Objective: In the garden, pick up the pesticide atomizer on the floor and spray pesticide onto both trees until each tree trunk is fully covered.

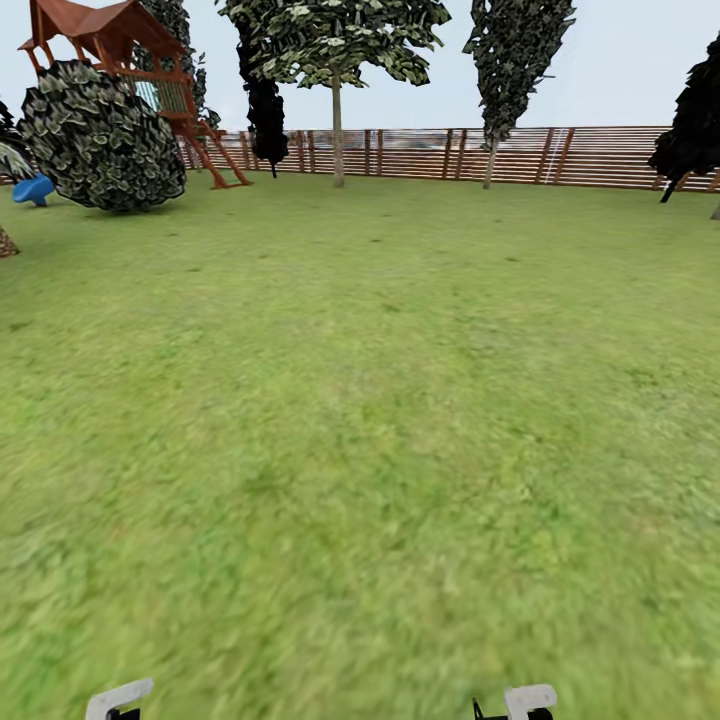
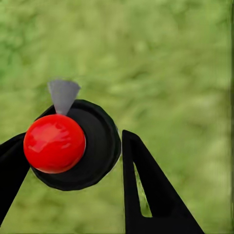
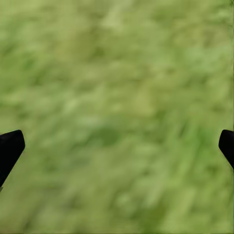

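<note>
A wide green lawn stretches ahead of the robot in the head view, closed off at the far side by a brown slatted wooden fence. A tree with a slim pale trunk stands near the fence at centre, with a second leafy tree to its right and dark conifers beside them. At far left sit a round bush, a red-roofed wooden play tower and a blue object. White parts of both arms peek in at the bottom edge. In the left wrist view, the left gripper holds the pesticide atomizer, seen from above as a black round body with a glossy red cap and a grey nozzle, between its black fingers, which close against its sides over the grass. In the right wrist view, the right gripper hangs over blurred grass with its fingers spread wide and nothing between them.
</note>
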### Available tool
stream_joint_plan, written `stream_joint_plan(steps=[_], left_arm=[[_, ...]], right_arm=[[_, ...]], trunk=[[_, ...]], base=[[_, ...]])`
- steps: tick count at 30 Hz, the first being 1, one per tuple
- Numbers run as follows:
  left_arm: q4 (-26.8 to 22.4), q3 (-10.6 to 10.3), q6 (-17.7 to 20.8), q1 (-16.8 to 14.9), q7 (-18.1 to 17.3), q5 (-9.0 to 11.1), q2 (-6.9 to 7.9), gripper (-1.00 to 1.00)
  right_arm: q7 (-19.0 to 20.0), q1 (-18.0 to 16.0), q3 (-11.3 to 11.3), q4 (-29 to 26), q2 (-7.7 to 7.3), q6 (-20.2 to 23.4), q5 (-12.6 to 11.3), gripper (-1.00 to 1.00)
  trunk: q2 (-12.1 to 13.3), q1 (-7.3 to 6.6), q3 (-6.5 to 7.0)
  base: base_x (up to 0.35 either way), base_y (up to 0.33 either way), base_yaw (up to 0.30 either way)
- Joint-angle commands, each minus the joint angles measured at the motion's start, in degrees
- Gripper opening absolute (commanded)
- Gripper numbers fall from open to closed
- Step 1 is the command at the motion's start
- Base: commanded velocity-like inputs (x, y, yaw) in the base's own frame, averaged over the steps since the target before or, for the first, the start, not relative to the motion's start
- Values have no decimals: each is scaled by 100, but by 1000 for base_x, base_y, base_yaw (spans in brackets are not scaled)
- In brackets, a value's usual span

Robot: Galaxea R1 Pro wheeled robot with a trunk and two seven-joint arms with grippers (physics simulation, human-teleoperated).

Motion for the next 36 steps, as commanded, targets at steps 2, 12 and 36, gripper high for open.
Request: stream_joint_plan(steps=[2, 12, 36], left_arm=[[7, 27, -23, -3, 21, -57, 1, -100], [7, 36, -23, -7, 20, -49, 5, -100], [5, 25, -26, -3, 2, -49, -3, -100]], right_arm=[[-19, -1, 50, -1, 0, -9, -40, 100], [-19, -1, 50, -1, 0, -9, -40, 100], [-19, -1, 50, -1, 0, -9, -40, 100]], trunk=[[-1, 3, -4], [-1, 3, -4], [-1, 3, -4]], base=[[340, 0, 0], [340, 0, 0], [340, 0, 0]])
